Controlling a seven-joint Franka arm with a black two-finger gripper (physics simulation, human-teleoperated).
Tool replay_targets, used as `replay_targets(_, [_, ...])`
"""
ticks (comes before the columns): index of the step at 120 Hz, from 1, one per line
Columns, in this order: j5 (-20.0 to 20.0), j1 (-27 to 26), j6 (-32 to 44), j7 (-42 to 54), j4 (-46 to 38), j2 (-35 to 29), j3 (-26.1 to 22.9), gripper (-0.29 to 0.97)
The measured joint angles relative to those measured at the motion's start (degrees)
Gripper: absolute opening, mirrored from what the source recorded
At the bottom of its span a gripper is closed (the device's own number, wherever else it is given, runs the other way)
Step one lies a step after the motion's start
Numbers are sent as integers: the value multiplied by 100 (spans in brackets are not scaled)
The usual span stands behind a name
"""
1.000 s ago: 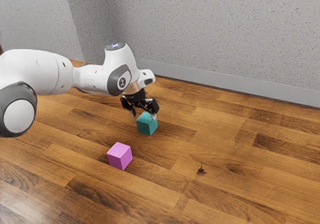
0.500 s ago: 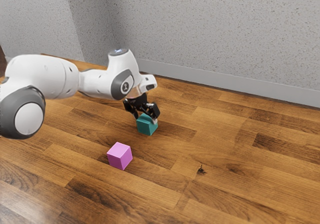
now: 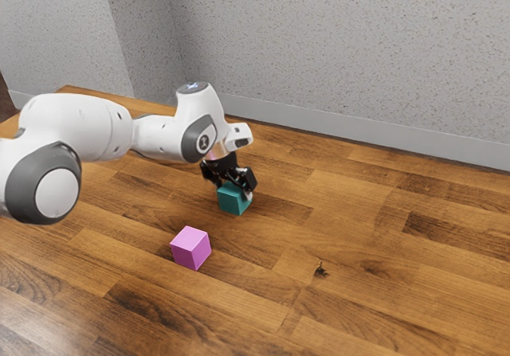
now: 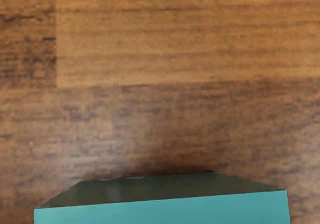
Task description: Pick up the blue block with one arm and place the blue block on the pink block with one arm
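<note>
Pincer (image 3: 230, 182) down at the blue block (image 3: 234, 201), its jaws spread, one black finger on each side of the block's top. From the exterior view I cannot tell whether either finger touches it, so I read the pincer as open and not gripping. The block looks more teal than blue and sits flat on the wood (image 3: 382, 276). The wrist view shows it sharp, just under the hand (image 4: 165, 209), with its shadow on the boards beyond. The pink block (image 3: 190, 248) also sits on the wood, apart from the blue one, nearer the camera and toward the exterior view's left, with nothing on top. The arm (image 3: 119, 133) reaches in from the exterior view's left, white with grey joints. A small dark mark (image 3: 320, 271) shows in the wood toward the exterior view's right of the pink block. Behind it all stands a grey speckled wall (image 3: 358, 45).
</note>
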Motion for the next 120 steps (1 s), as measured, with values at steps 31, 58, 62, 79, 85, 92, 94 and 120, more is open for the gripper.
replay_targets(31, [-5,-6,0,53,-54,7,2,58])
replay_targets(58, [102,-8,5,61,-85,-59,5,36])
replay_targets(62, [120,-22,6,53,-171,-161,6,34])
replay_targets(79, [153,-69,13,-160,-1426,-1478,13,32])
replay_targets(85, [162,-67,14,-274,-1897,-1951,13,32])
replay_targets(92, [170,-64,16,-411,-2404,-2396,13,32])
replay_targets(94, [172,-63,16,-448,-2505,-2473,13,32])
replay_targets(120, [190,-8,15,-900,-3713,-3461,0,34])
